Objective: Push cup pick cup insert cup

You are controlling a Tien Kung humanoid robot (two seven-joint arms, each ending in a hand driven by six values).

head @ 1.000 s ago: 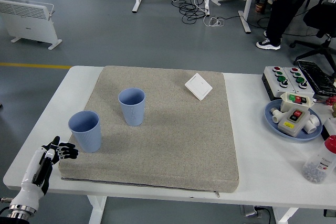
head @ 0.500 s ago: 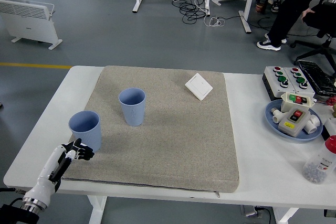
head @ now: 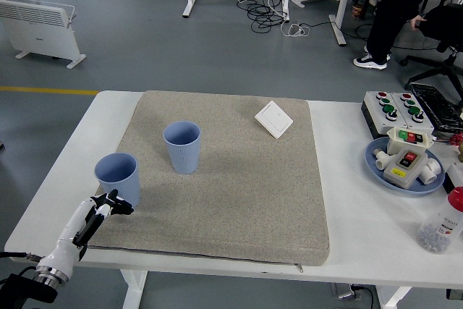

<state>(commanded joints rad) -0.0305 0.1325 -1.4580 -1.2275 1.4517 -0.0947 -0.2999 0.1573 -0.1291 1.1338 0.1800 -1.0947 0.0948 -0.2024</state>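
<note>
Fingers point(head: 114, 202) of the left hand point(head: 101, 208) are black-tipped and bunched narrowly together, holding nothing, pointing toward the near cup point(head: 118, 179) and ending just beside its base; whether they touch it cannot be told. From the head view, the hand's white-and-black forearm comes in from the lower left corner over the front left corner of the mat point(head: 239, 200). That near cup is a pale blue, handleless tumbler with fine vertical ribs on its wall, standing upright and open-mouthed near the mat's left edge. A second cup point(head: 181, 147) of the same colour and ribbing stands upright farther in and to the right, well apart from the first. Both rest on the grey, speckled mat that covers most of the white table point(head: 362, 229). A small white switch plate point(head: 273, 119) lies flat, turned at an angle, near the mat's far right corner. On the bare table to the right sit a blue plate point(head: 376, 168) holding button boxes, and a clear bottle point(head: 441, 222) with a red cap.
</note>
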